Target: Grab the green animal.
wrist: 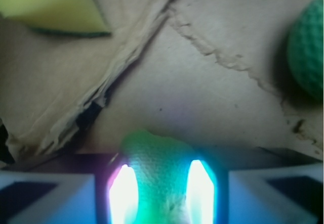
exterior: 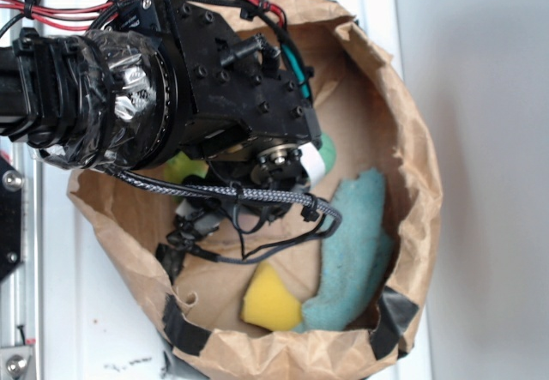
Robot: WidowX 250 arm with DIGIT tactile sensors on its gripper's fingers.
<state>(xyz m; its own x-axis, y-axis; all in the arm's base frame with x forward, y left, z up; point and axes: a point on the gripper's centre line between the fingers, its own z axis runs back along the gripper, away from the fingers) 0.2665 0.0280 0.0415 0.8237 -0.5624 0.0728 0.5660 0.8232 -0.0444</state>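
Note:
In the wrist view the green animal (wrist: 159,166), a fuzzy green plush, sits squeezed between the two glowing fingers of my gripper (wrist: 159,188), which is shut on it. In the exterior view only a lime patch of the green animal (exterior: 184,167) shows beneath the black wrist housing (exterior: 232,80). The fingers themselves are hidden under that housing. The arm reaches in from the left, down into the brown paper bag (exterior: 412,140).
A round textured teal-green ball (wrist: 309,52) lies at the right, also visible as the ball (exterior: 327,148) beside the housing. A yellow sponge wedge (exterior: 270,298) (wrist: 55,6) and a teal cloth (exterior: 356,251) lie on the bag floor. The bag's crumpled walls enclose everything.

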